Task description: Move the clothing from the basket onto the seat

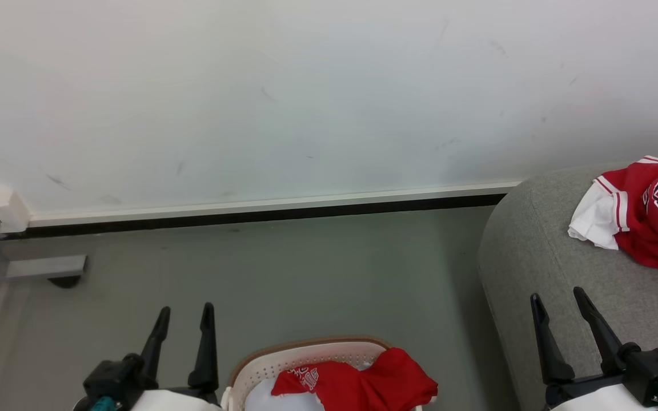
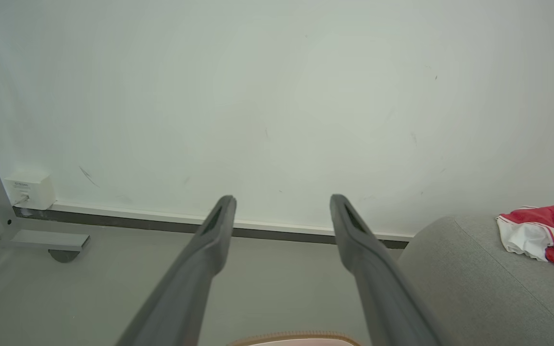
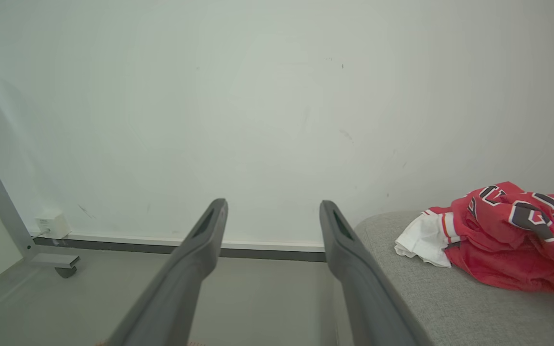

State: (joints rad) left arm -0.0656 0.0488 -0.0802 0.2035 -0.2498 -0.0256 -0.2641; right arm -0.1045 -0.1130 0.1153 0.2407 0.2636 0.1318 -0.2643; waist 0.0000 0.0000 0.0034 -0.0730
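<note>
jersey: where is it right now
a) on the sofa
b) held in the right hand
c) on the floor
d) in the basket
A: the jersey lies crumpled on the sofa, apart from the shorts in the basket. The left hand and right hand are open and empty.

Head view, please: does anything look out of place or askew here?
The red garment spills over the right rim of the basket instead of lying inside, and the jersey lies crumpled, not folded, on the sofa. Nothing looks damaged.
</note>
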